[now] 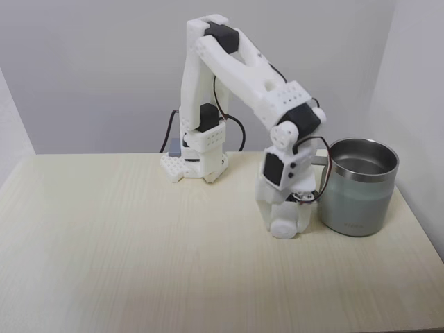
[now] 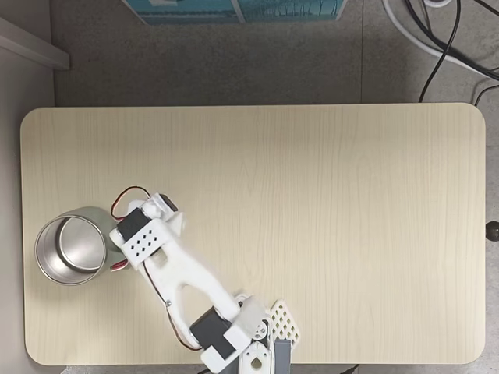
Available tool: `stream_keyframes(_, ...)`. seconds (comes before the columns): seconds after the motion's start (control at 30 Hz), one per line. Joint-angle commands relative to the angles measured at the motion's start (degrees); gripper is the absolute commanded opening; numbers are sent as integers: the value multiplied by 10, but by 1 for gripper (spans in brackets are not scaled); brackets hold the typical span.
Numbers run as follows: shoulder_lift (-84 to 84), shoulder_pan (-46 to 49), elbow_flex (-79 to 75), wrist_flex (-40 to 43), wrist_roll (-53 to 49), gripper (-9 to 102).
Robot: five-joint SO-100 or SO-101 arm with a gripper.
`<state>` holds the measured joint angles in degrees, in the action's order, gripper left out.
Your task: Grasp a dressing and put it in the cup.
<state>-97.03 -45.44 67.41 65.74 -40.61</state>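
Fixed view from the front: a white arm (image 1: 236,69) rises from its base (image 1: 195,165) at the table's (image 1: 125,250) far edge, folds over, and reaches down toward the right side of the table. The gripper (image 1: 284,220) points downward with its tips at the tabletop, closed around the dressing (image 1: 283,228), a small white roll whose round end faces the camera between the fingers. The dressing is at or just above the surface; contact with the wood cannot be judged. Just beside the gripper, toward the table's right edge, stands the cup (image 1: 359,187), upright, pale green with a bare steel rim and interior; a small logo marks its lower wall. Its interior appears empty.

Fixed view from above: the table (image 2: 312,195) is a pale wood rectangle with rounded corners. The base (image 2: 257,343) sits at the near long edge, near its middle. The arm (image 2: 183,276) stretches diagonally toward the left short edge. The wrist housing (image 2: 144,234) covers the gripper and the dressing. The cup (image 2: 69,249) stands near the left edge, its open mouth showing steel, with the wrist just beside its rim.
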Motion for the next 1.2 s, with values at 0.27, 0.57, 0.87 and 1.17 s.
stream_keyframes(0.27, 18, -9, -8, -14, -8, 0)
stream_keyframes(0.57, 208, 2, 2, 99, -27, 0)
stream_keyframes(0.87, 354, -27, 116, 244, -42, 0)
stream_keyframes(1.17, 283, -105, 278, 278, 14, 0)
